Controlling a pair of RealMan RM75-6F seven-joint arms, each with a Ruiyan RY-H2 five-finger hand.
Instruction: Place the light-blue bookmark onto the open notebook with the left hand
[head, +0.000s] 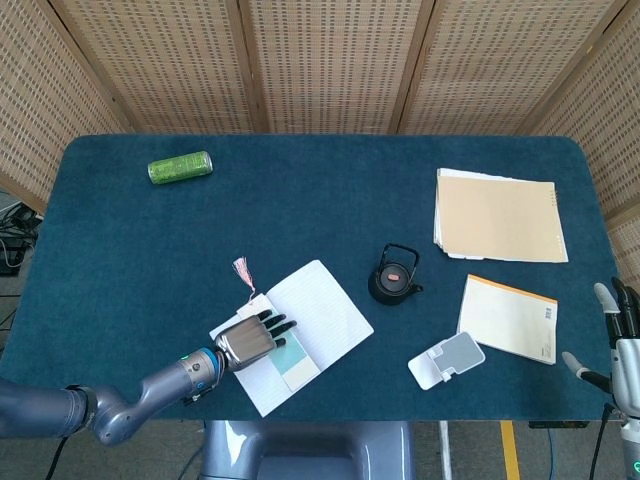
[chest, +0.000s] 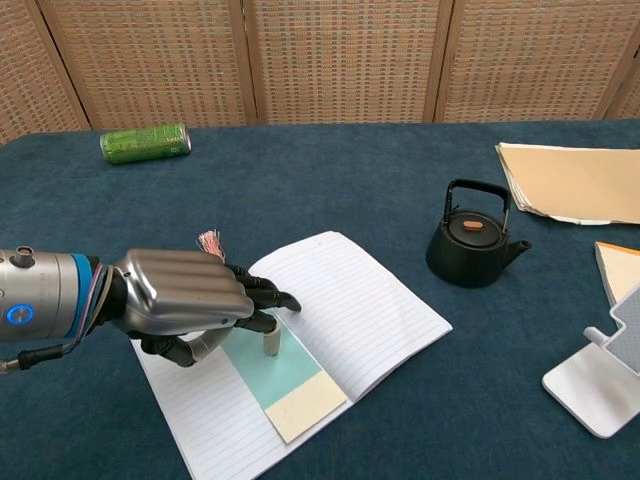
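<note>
Head view: our left hand (head: 250, 342) rests over the bookmark (head: 295, 360), which lies on the open notebook (head: 325, 305). Our right hand (head: 622, 335) idles at the table edge, fingers apart, holding nothing.

Chest view: left index fingertip pins the bookmark (chest: 285, 372). We judge release comes next: lift straight, without dragging.

Open notebook (head: 318, 308): one, near the worktop's front edge, left of centre.
Light-blue bookmark (chest: 280, 368): one, lying on the notebook.
Green can (head: 180, 167): one, on its side at the back-left corner.
Black teapot (head: 394, 275): one, mid-worktop.
Paper stack (head: 498, 216): one, toward the back-right.
Orange-edged pad (head: 509, 318): one, near the right front.
White stand (head: 446, 359): one, by the front edge.
Hands: two, left hand (chest: 185, 300) and right hand (head: 618, 345).
</note>
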